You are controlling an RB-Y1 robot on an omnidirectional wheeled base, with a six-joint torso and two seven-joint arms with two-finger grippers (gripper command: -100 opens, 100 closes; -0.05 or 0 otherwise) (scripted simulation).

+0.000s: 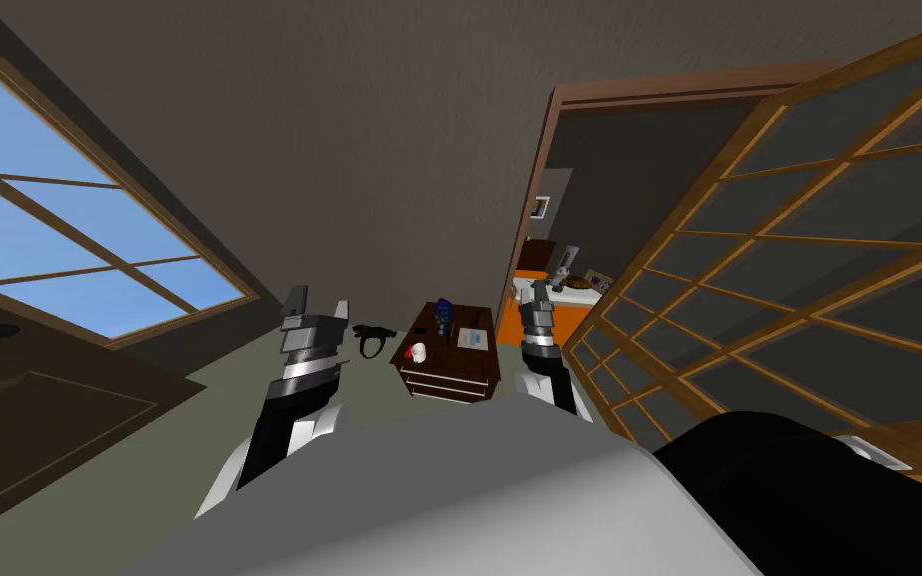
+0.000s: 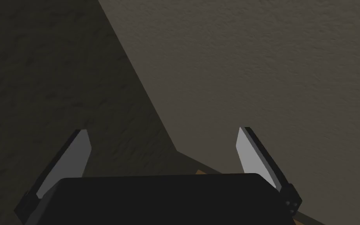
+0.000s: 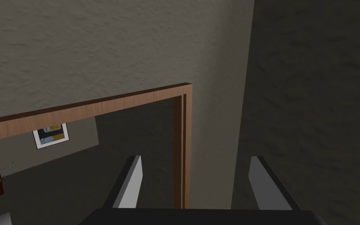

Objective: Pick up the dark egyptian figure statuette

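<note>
Two grippers were raised ahead of the chest, both empty, so I judged the pick-up had not yet begun. At far left was a window (image 1: 69,230). The left gripper (image 1: 319,302) pointed at a bare wall, its fingers (image 2: 72,164) spread wide with nothing between them (a ready pose, I judged, rather than a reach). Just right of it a black looped thing (image 1: 373,340) lay on the floor beside a dark wooden cabinet (image 1: 449,378).

On the cabinet's top, toward the back, stood the statuette (image 1: 443,314), small, dark bluish and upright. A white mug (image 1: 417,351) sat near the front left corner and a pale sheet (image 1: 471,338) lay to the right, both apart from the figure. That spacing left its sides free, which should suit a pinch between the blades.

The right gripper (image 1: 542,291) was just right of the cabinet, its fingers likewise parted and holding nothing, aimed at a door frame (image 3: 183,144). Farther right a lattice screen (image 1: 799,280) closed off that side. The cabinet looked close to both grippers, so I reckoned the base would not need to close in before an arm could reach. The right arm seemed nearer the figure.
</note>
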